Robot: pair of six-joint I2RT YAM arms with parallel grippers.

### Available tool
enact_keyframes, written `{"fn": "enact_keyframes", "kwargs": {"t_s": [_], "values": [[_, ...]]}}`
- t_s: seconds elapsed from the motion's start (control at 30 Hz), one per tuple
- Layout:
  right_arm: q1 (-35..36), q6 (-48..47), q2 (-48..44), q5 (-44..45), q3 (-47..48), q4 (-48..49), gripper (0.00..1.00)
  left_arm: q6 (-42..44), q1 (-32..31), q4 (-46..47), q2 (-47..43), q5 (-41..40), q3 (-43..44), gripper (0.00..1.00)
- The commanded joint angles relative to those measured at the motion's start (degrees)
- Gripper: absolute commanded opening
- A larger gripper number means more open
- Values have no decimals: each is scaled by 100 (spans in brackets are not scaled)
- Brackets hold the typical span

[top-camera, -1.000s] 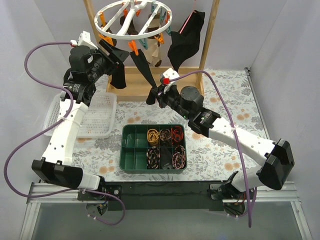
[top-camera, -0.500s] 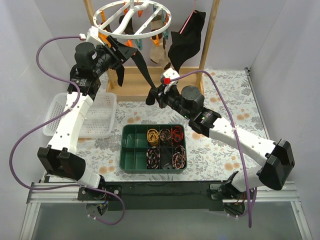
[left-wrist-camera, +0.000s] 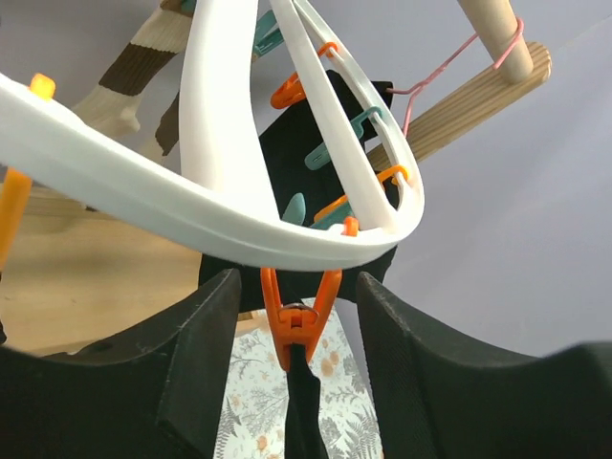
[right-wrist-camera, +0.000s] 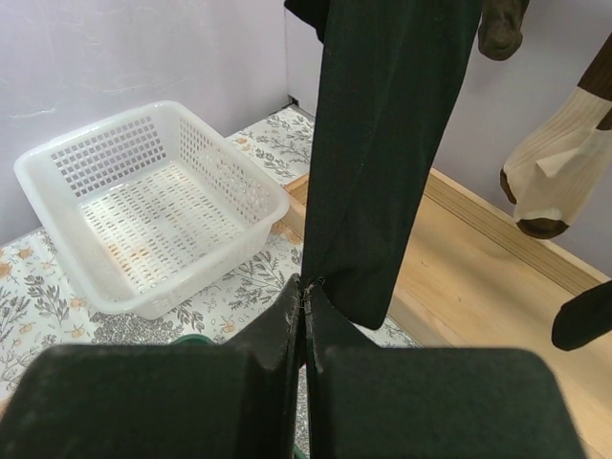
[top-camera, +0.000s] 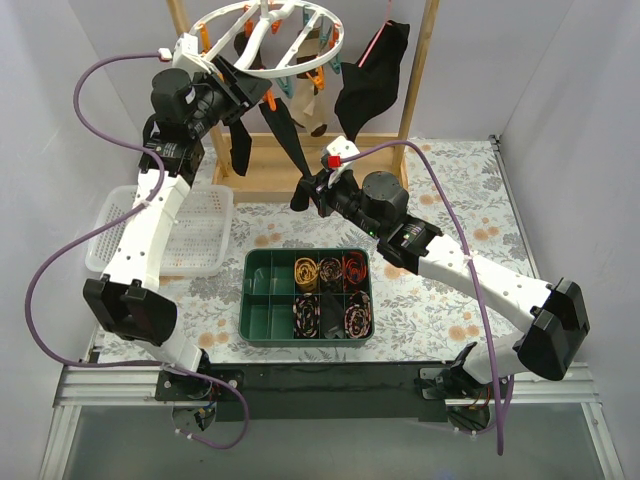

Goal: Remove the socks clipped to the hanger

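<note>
My left end effector (left-wrist-camera: 296,292) has its fingers apart, straddling the orange peg (left-wrist-camera: 299,325) under the hanger (left-wrist-camera: 124,196), which arcs across the upper half of the left wrist view. I should squeeze the peg's upper arms squarely, not its tip. The right end effector (right-wrist-camera: 304,316) is clamped on the black sock (right-wrist-camera: 382,143) — long, taut, stretched at a slant, seemingly from that peg.

White hanger ring (left-wrist-camera: 220,143), orange peg (left-wrist-camera: 298,320) and teal pegs (left-wrist-camera: 330,151), black sock (right-wrist-camera: 382,143), tan sock (right-wrist-camera: 559,153) with brown toe, white mesh basket (right-wrist-camera: 143,206), pale tablecloth (top-camera: 460,200) with grey leaves and orange flowers, green tray (top-camera: 265,278), purple cables (top-camera: 78,100), black garment (top-camera: 370,90) with pink strip.
</note>
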Motion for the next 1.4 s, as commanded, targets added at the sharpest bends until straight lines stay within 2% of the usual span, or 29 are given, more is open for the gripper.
{"fn": "enact_keyframes", "kwargs": {"t_s": [0.0, 0.17, 0.23, 0.3, 0.43, 0.63, 0.7, 0.73, 0.77, 0.83, 0.87, 0.97, 1.03, 1.17, 1.2, 1.27, 1.3, 1.37], "values": [[-31, -1, -209, -27, -32, 95, 1, 55, 24, 7, 135, 28, 282, 49], [-31, -1, -218, -36, -32, 95, 1, 11, 15, 16, 240, 125, 396, 46], [-31, -1, -218, -27, -32, 95, 1, 2, 15, 16, 275, 151, 414, 40], [-31, -1, -227, -27, -50, 95, 1, 2, 24, 16, 284, 151, 449, 19], [-31, 192, -279, -36, -120, 87, 1, 72, 15, -1, 267, 90, 458, 0], [-31, 429, -499, -115, -393, 52, 1, 300, 15, -186, 223, 107, 484, 0], [-31, 491, -552, -158, -402, -79, 1, 406, 24, -265, 153, 116, 388, 8], [-22, 508, -587, -176, -402, -124, 1, 467, 15, -283, 57, 125, 335, 16], [-31, 526, -604, -220, -402, -177, 1, 511, 24, -326, -5, 134, 265, 31], [-31, 596, -648, -273, -358, -370, 1, 731, 24, -371, -163, 195, 29, 45], [-40, 622, -657, -316, -332, -440, 1, 766, 15, -353, -347, 274, -69, 60], [-22, 684, -684, -492, -191, -748, 1, 1021, 24, -344, -777, 571, -464, 77], [-31, 702, -719, -747, -69, -984, 1, 1258, 15, -275, -1007, 862, -884, 78], [-31, 649, -745, -1448, 178, -1539, 1, 1689, 15, 322, -1710, 2258, -1920, 79], [-31, 640, -771, -1555, 196, -1609, 1, 1759, 15, 472, -2007, 2991, -2124, 79], [-31, 614, -903, -1914, 205, -1924, 1, 1944, 15, 964, -2246, 3663, -2773, 79], [-31, 605, -947, -2047, 205, -2048, 1, 1988, 24, 1122, -2369, 4285, -2959, 80], [-31, 596, -1079, -2363, 196, -2268, 1, 2049, 24, 1308, -2563, 4694, -3171, 81]]}}
